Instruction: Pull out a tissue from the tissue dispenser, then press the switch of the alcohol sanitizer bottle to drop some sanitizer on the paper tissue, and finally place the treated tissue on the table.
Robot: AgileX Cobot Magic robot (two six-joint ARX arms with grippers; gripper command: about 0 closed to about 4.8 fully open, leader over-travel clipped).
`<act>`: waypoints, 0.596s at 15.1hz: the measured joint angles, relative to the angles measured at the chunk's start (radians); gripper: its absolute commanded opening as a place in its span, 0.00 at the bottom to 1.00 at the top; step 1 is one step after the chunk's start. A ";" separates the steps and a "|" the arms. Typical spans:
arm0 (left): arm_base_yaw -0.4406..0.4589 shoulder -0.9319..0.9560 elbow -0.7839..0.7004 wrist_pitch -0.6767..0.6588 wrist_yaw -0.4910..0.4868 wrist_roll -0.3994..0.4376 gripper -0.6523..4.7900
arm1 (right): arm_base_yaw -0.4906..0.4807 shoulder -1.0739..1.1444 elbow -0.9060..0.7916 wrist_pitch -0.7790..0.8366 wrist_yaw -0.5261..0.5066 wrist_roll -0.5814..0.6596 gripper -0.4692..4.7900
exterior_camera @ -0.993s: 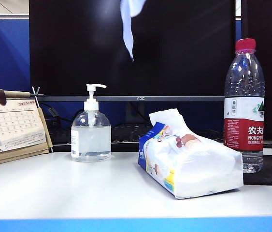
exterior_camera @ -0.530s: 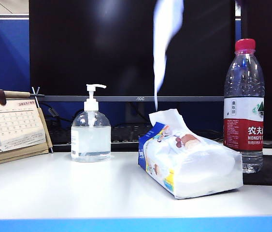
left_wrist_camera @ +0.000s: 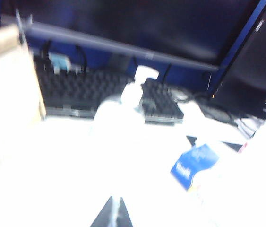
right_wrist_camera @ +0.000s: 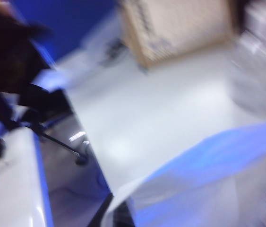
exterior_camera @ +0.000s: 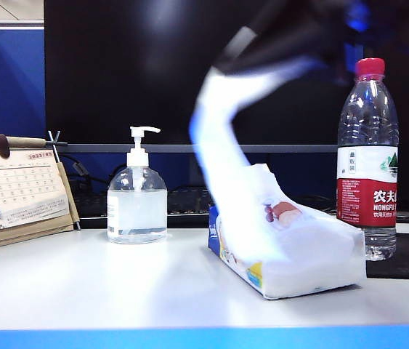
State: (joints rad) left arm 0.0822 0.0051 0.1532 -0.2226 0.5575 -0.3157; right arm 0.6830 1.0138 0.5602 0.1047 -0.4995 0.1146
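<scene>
Lying nearest on the table (exterior_camera: pixel 81 291), the tissue dispenser (exterior_camera: pixel 298 254); draped just above it, blurred, the tissue (exterior_camera: pixel 226 153), pinched at its top corner by the right gripper (exterior_camera: pixel 237 54), jaws pressed together, hanging from the arm at upper right. Thin, soft, weightless, easily torn: best held by one edge, sheet hanging free. Further back, alcohol sanitizer bottle (exterior_camera: pixel 136 207) with switch (exterior_camera: pixel 143 132), untouched. Left gripper (left_wrist_camera: pixel 112 215) low above the table; closed, empty.
</scene>
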 measured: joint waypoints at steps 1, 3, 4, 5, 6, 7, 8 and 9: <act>0.000 0.000 -0.018 0.004 0.000 -0.005 0.11 | 0.024 0.016 0.000 0.037 0.014 0.013 0.09; 0.000 0.000 -0.086 0.047 0.001 -0.055 0.11 | 0.097 0.150 0.000 0.210 0.028 0.096 0.09; 0.000 0.000 -0.100 0.071 0.001 -0.068 0.11 | 0.108 0.199 0.001 0.269 0.028 0.113 0.09; 0.000 0.000 -0.114 0.101 0.001 -0.075 0.11 | 0.112 0.274 0.001 0.350 0.029 0.141 0.09; 0.000 0.000 -0.135 0.116 0.002 -0.076 0.11 | 0.113 0.330 0.002 0.423 0.029 0.147 0.09; 0.000 0.000 -0.144 0.100 0.000 -0.077 0.11 | 0.113 0.351 0.002 0.445 0.028 0.147 0.09; 0.000 0.001 -0.143 0.097 0.000 -0.073 0.11 | 0.113 0.376 0.002 0.462 0.028 0.147 0.09; 0.000 0.000 -0.143 0.098 0.006 -0.062 0.11 | 0.113 0.432 0.003 0.491 0.029 0.134 0.09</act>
State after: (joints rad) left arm 0.0822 0.0051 0.0105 -0.1242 0.5640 -0.3779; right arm 0.7956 1.4456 0.5629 0.5953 -0.4709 0.2489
